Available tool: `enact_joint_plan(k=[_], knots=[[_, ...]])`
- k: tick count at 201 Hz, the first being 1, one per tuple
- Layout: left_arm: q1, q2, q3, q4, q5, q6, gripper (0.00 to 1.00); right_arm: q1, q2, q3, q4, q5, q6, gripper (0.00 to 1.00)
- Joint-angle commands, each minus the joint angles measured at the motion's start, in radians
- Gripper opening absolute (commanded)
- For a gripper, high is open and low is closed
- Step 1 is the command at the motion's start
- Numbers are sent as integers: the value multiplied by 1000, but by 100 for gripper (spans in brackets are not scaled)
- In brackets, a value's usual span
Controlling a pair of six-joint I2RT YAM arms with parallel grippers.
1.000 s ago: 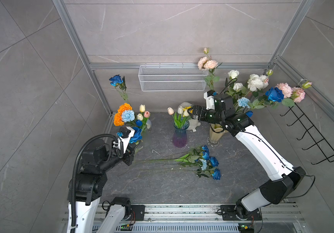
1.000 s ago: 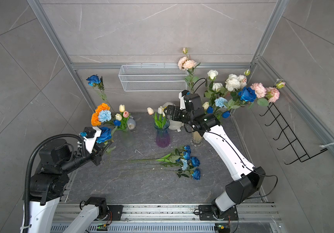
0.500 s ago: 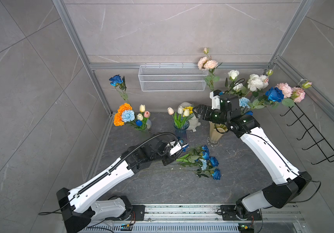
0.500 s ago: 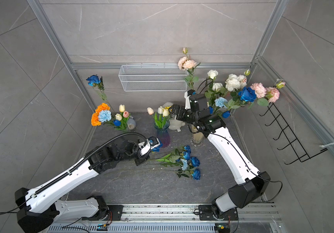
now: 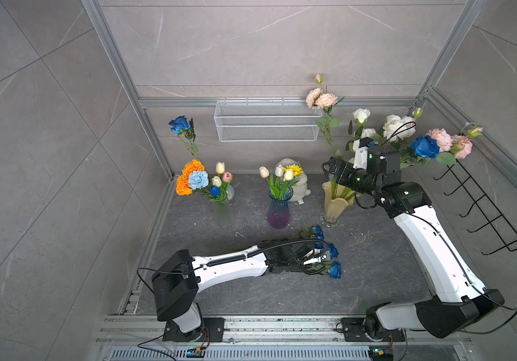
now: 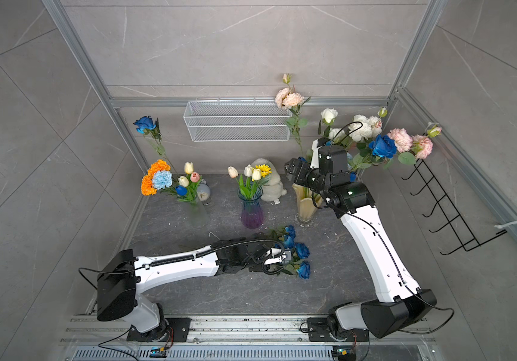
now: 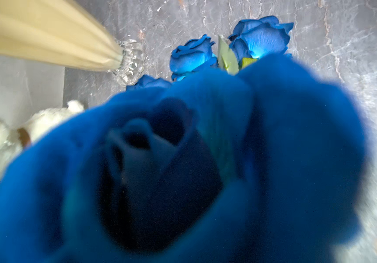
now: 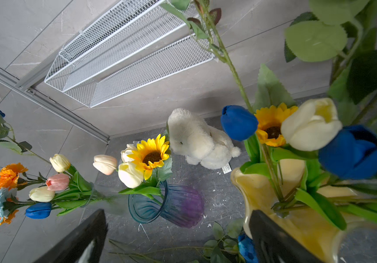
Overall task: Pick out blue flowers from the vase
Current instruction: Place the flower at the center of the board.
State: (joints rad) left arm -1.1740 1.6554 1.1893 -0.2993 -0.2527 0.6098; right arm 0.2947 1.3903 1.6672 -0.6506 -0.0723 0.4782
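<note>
While my left arm lies low across the near table (image 5: 282,297), my left gripper (image 5: 320,258) is clenched amid the blue roses (image 5: 332,250) lying there, and a blurred blue bloom (image 7: 183,170) hides its fingers, so I cannot tell whether a stem is pinched. Farther back on the right, my right gripper (image 5: 328,165) hangs released, jaws wide, close over the cream vase (image 5: 334,203), where two blue tulips (image 8: 238,123) stand. Farthest, a large blue rose (image 5: 424,146) leans right, while the clear vase (image 5: 224,215) at left carries a pale blue carnation (image 5: 198,178) and a small blue tulip (image 5: 215,189).
</note>
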Motion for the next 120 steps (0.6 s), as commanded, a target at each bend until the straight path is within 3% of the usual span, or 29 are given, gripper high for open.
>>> enact_joint_plan(k=[1,15,60,120], knots=[[0,22,48,100,7,8,0,-6,-22,-27,-19,-19,-16,99],[0,44,59,104,24,-15,16,-5,-24,-33,-19,-27,-22,99],[6,64,63,145,44,-104,49,-5,-20,-27,-25,-51,-44,99],[125,-68,30,154,79,-308,58,5,-8,-18,-13,-135,-64,99]])
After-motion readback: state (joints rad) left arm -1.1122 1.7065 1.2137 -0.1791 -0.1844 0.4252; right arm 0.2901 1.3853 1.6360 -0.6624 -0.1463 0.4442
